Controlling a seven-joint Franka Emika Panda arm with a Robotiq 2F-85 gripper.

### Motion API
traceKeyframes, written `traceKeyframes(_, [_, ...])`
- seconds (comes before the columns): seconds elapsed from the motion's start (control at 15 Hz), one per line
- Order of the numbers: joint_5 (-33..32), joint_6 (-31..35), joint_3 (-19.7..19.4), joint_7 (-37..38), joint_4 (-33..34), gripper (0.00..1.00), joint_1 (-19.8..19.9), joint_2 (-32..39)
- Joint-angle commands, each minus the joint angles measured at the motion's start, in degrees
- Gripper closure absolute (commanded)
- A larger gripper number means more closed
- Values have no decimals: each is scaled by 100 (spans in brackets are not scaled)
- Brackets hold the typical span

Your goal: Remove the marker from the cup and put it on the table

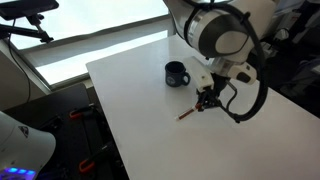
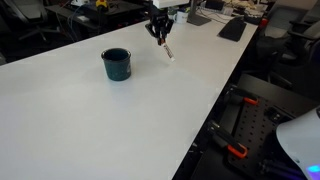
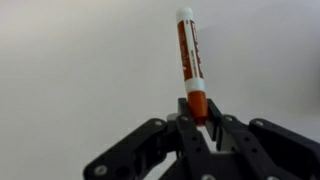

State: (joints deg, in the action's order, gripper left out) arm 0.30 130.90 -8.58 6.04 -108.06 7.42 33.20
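The dark mug (image 1: pixel 176 73) stands upright on the white table (image 1: pixel 140 120), with nothing showing above its rim; it also shows in an exterior view (image 2: pixel 116 64). My gripper (image 1: pixel 207 100) is low over the table, beside the mug and apart from it. It is shut on the red end of the reddish-brown marker (image 3: pixel 188 55). The marker (image 1: pixel 187 114) slants from the jaws down to the tabletop, and its far end is at or near the surface. In an exterior view the gripper (image 2: pixel 160 31) holds the marker (image 2: pixel 168 50) beyond the mug.
The table's edges (image 2: pixel 215 110) drop off to dark floor with cables and red clamps. Keyboards and clutter (image 2: pixel 232 28) lie at the far end. A window strip (image 1: pixel 90 35) runs behind the table.
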Motion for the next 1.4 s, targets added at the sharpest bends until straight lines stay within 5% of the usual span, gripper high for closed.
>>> traceKeyframes(0.0, [-25, 264, 46, 58, -32, 95, -31, 434])
traceKeyframes(0.13, [-46, 347, 34, 97, 24, 95, -75, 649])
traceKeyframes(0.2, [-45, 353, 23, 136, 72, 55, -100, 727])
traceKeyframes(0.27, [-7, 271, 45, 2, 24, 54, -31, 658])
traceKeyframes(0.33, [-7, 274, 50, 1, 47, 74, -36, 678])
traceKeyframes(0.53, [-6, 273, 33, -7, 47, 54, -6, 678])
traceKeyframes(1.33, [-6, 274, 35, -8, 47, 54, -7, 678])
